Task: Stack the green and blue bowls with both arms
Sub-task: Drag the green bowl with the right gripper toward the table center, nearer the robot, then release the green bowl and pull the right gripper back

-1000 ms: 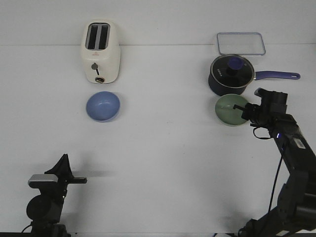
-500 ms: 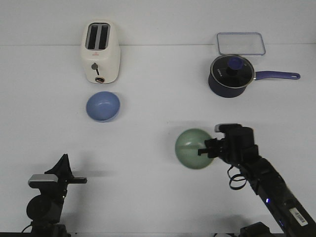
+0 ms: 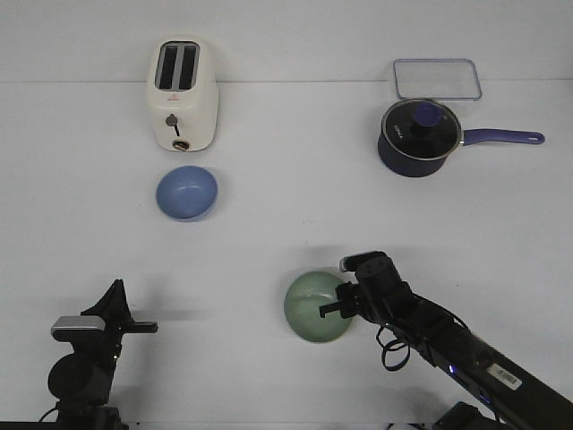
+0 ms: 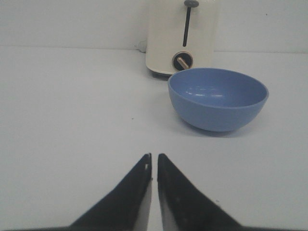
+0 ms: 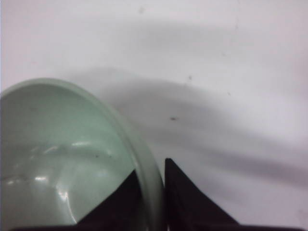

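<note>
The pale green bowl point(image 3: 316, 306) is near the table's front centre, held by its rim in my right gripper point(image 3: 343, 303). In the right wrist view one finger is inside the green bowl point(image 5: 57, 159) and the other outside, shut on the rim at my right gripper point(image 5: 153, 180). The blue bowl point(image 3: 187, 193) stands upright in front of the toaster at the left. My left gripper point(image 3: 148, 328) is at the front left, shut and empty. In the left wrist view the blue bowl point(image 4: 218, 98) lies well ahead of my left gripper point(image 4: 154, 157).
A cream toaster point(image 3: 182, 94) stands at the back left, just behind the blue bowl. A dark blue lidded saucepan point(image 3: 420, 136) with its handle pointing right and a clear lidded container point(image 3: 436, 78) stand at the back right.
My right gripper has carried the green bowl from beside the saucepan toward the front and left, to the table's front centre. The left arm and blue bowl have not moved.
</note>
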### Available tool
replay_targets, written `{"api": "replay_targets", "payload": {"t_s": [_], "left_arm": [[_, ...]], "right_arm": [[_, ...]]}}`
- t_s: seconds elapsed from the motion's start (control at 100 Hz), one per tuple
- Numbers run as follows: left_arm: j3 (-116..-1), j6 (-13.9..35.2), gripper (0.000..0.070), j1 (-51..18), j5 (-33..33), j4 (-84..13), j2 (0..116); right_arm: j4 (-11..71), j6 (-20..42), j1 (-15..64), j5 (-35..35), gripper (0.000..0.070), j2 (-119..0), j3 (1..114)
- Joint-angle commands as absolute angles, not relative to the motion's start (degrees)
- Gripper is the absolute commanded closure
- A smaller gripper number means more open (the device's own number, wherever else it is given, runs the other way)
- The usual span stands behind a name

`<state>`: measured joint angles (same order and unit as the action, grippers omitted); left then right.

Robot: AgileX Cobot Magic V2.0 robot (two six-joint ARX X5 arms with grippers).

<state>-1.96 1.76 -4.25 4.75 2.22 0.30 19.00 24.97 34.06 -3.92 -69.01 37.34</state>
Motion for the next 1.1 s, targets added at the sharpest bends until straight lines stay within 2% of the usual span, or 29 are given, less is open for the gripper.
{"api": "replay_targets", "payload": {"t_s": [0.0,0.04,0.19,0.23,0.37,0.58,0.72,0.89,0.97,1.09], "left_arm": [[-0.80,0.89,0.0686,-4.25,4.71,2.87,0.19],[-0.80,0.89,0.0686,-4.25,4.71,2.87,0.19],[-0.80,0.89,0.0686,-4.25,4.71,2.87,0.19],[-0.80,0.89,0.0686,-4.25,4.71,2.87,0.19],[-0.80,0.89,0.0686,-4.25,4.71,2.87,0.19],[-0.80,1.43,0.0685,-4.25,4.67,3.14,0.19],[-0.80,10.94,0.0686,-4.25,4.64,3.07,0.19],[-0.80,17.80,0.0690,-4.25,4.62,4.97,0.19],[-2.07,19.77,0.0689,-4.25,4.71,6.50,0.36],[-8.88,20.05,0.0688,-4.25,6.55,6.46,6.09]], "right_arm": [[18.57,25.47,34.50,-3.38,0.0684,-69.63,37.80],[18.57,25.39,34.50,-3.38,0.0645,-69.63,37.80],[19.38,25.15,34.48,-2.94,0.0370,-69.63,37.80],[19.38,24.86,34.48,-2.87,0.0334,-69.56,37.80],[19.38,22.76,34.48,0.45,0.0336,-66.08,37.82],[25.67,19.88,35.24,4.93,0.0360,-49.78,37.71],[28.29,19.62,39.03,8.62,0.0366,-35.62,34.92],[29.45,21.54,42.89,10.96,0.0366,-23.14,30.85],[30.22,21.65,43.48,11.64,0.0365,-20.64,30.70],[30.11,21.82,43.53,12.10,0.0366,-19.70,30.70]]}}
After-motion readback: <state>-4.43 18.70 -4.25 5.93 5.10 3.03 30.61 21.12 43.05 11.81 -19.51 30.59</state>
